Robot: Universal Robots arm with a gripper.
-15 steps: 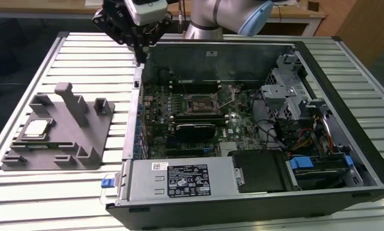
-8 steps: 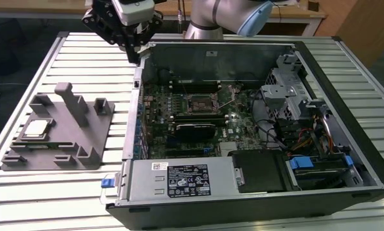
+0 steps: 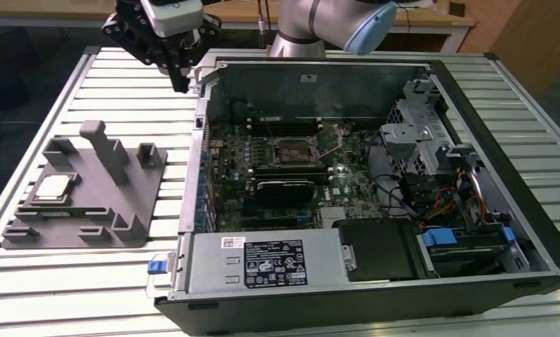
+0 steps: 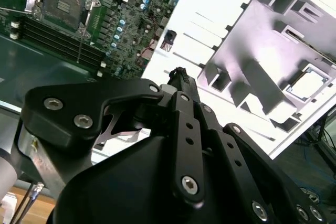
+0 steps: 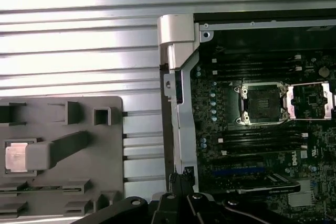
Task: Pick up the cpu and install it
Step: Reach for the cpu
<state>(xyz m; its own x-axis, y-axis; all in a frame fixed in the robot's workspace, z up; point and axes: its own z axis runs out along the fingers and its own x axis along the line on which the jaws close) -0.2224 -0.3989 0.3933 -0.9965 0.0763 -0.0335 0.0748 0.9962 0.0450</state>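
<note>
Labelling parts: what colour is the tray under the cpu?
The tray is grey; exterior view shows it best.

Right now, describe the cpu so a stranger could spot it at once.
At the exterior view's left of the open computer case lies a grey fixture tray. The cpu sits in a pocket at the tray's edge farthest from the case: the one flat silvery square, tan-rimmed, amid grey plastic.

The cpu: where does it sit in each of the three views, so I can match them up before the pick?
Exterior view: the cpu lies in a recess of the grey fixture tray, at the exterior view's left, outside the computer case.
Second wrist view: the cpu is a bright square in the tray's recess.
First wrist view: the cpu sits in that recess, beside the post's base.
Shared landmark: the tray's tall post.
</note>
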